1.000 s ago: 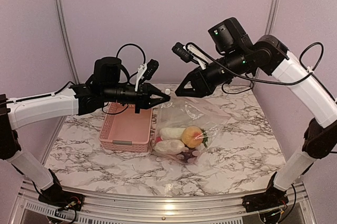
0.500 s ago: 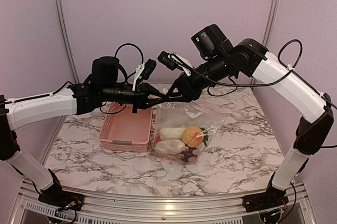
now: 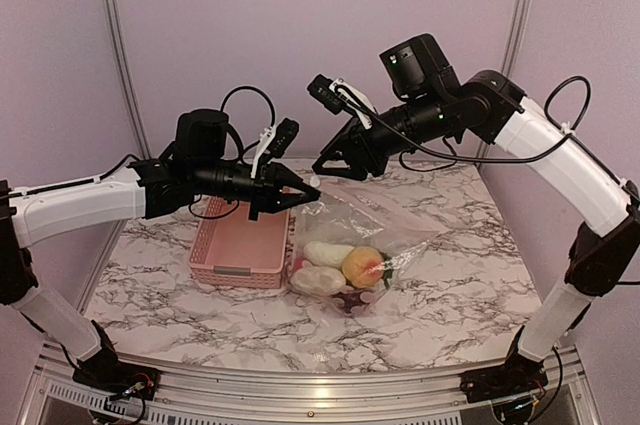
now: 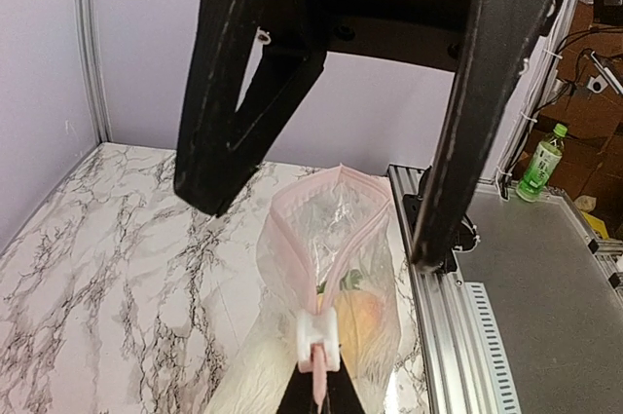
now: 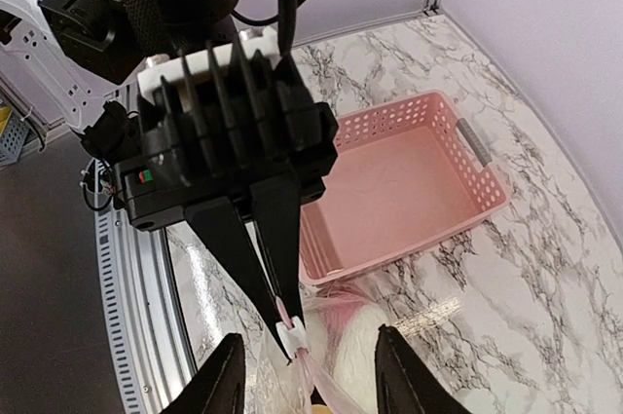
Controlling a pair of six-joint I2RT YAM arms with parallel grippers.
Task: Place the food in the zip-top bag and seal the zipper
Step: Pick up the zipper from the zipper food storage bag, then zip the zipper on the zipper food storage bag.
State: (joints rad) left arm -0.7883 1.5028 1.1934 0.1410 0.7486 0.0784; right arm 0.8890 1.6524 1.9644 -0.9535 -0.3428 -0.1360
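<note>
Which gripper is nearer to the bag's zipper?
Left. The left gripper pinches the zipper at its end; the right gripper hangs open close above it.

We start on the left arm point(image 3: 75, 203): a white shell along the link, black joints, and a black cable point(image 3: 247, 86) looping above the wrist. We move to the right arm point(image 3: 560, 150) and find the same white casing, with a black elbow and cabling of its own. We spot a green light on the left gripper's boxy black body. The left gripper point(image 3: 308, 189) is black and tapers to a point, with a white bracket point(image 3: 266, 140) behind it and a ribbed black heat sink point(image 5: 229, 107). The right gripper point(image 3: 322, 167) has black wedge fingers point(image 4: 238, 73), and we see pale scuffs along their edges.
</note>
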